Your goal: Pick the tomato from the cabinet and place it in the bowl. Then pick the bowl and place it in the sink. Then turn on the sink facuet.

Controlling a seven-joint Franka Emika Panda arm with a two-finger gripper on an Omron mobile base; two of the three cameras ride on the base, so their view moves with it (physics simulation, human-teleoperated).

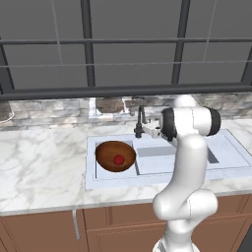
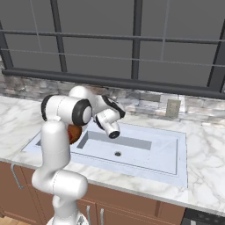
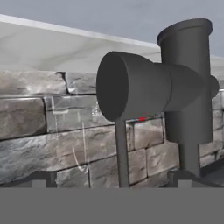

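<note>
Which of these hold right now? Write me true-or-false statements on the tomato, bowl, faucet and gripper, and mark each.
1. The tomato lies inside the bowl. True.
2. The bowl stands on the marble counter beside the sink. False: it sits in the small basin of the sink.
3. The gripper is shut on the faucet lever. False: its jaws are open, the lever's thin stem between them.
4. In the hand view the sink facuet is close in front of the gripper. True.
5. Water runs from the spout. False: none is visible.
</note>
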